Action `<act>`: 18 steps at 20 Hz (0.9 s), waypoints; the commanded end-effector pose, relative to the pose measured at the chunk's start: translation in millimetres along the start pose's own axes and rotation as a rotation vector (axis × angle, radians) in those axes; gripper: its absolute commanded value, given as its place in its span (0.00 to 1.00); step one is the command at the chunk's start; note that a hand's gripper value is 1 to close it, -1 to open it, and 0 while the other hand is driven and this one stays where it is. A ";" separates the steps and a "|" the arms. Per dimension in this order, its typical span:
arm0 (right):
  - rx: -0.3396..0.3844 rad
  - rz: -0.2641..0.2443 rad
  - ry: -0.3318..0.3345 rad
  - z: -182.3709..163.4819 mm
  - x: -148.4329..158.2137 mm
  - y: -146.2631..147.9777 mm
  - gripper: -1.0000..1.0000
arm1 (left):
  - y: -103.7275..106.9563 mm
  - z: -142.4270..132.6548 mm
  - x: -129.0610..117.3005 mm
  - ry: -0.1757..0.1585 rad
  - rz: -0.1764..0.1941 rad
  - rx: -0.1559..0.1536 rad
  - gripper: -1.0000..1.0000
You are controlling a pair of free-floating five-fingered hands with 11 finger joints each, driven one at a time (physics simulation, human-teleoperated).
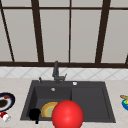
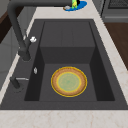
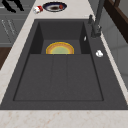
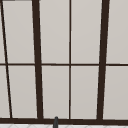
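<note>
The left hand (image 1: 34, 114), a black shape at the front view's lower left, hangs by the matte dark sink (image 1: 90, 100), just beside a round orange-rimmed plate (image 1: 48, 109) and a glossy red ball (image 1: 67, 115); I cannot tell whether it is open or closed. In the left side view the plate lies flat in the basin, lower centre. In the right side view the hand sits at the upper left corner.
</note>
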 end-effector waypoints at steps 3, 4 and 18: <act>-0.132 0.004 -0.019 32.4 -5.3 16.7 1.00 | 0.0 0.0 0.0 0.000 0.000 0.000 0.50; -0.133 -0.005 -0.005 40.3 -4.7 16.3 1.00 | 0.0 0.0 0.0 0.000 0.000 0.000 0.50; 0.129 0.046 0.109 37.2 7.0 -22.6 0.00 | 0.0 0.0 0.0 0.000 0.000 0.000 0.50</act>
